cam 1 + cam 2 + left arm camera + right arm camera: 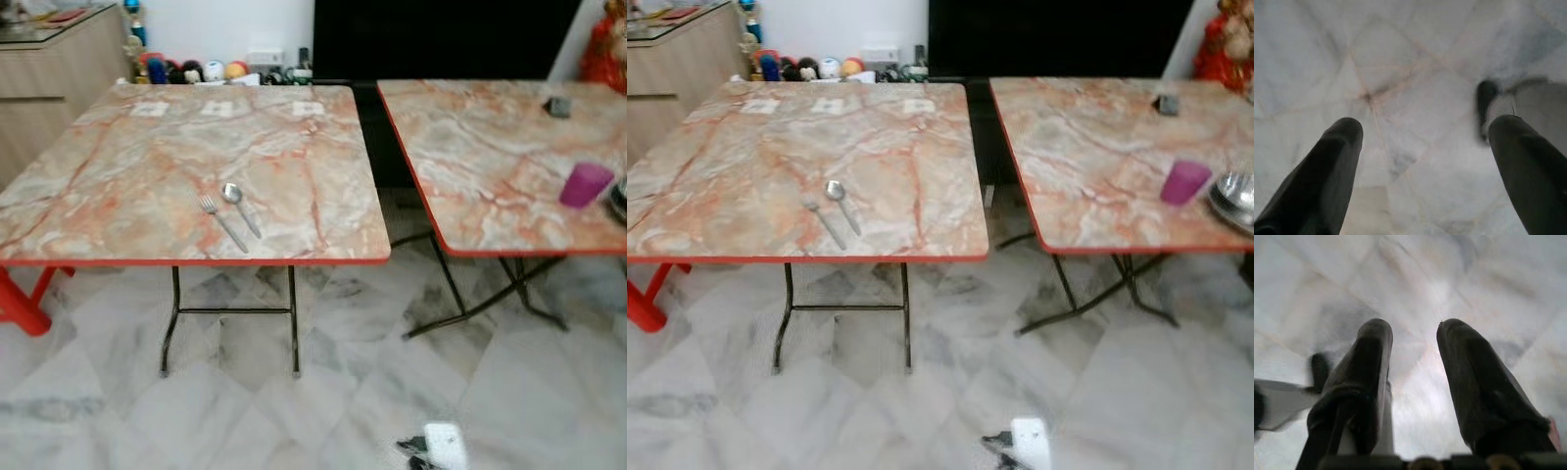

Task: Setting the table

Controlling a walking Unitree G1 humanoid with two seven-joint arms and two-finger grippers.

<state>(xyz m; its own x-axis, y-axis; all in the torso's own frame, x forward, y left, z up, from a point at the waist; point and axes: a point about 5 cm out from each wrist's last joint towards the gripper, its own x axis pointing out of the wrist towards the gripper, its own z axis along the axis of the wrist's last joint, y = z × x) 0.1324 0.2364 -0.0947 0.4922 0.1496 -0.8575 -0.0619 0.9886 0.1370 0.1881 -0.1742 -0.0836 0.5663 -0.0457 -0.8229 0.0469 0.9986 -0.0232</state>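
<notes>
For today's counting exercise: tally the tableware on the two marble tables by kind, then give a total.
Fork: 1
Spoon: 1
Purple cup: 1
Metal plate: 1, partly cut off at the edge
Total: 4

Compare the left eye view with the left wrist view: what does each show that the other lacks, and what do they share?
Left eye view: two marble-topped tables, the left table carrying a fork and a spoon side by side, the right table holding a purple cup. Left wrist view: the left gripper, its two black fingers spread apart, pointing down. Shared: the pale marble-tiled floor.
</notes>
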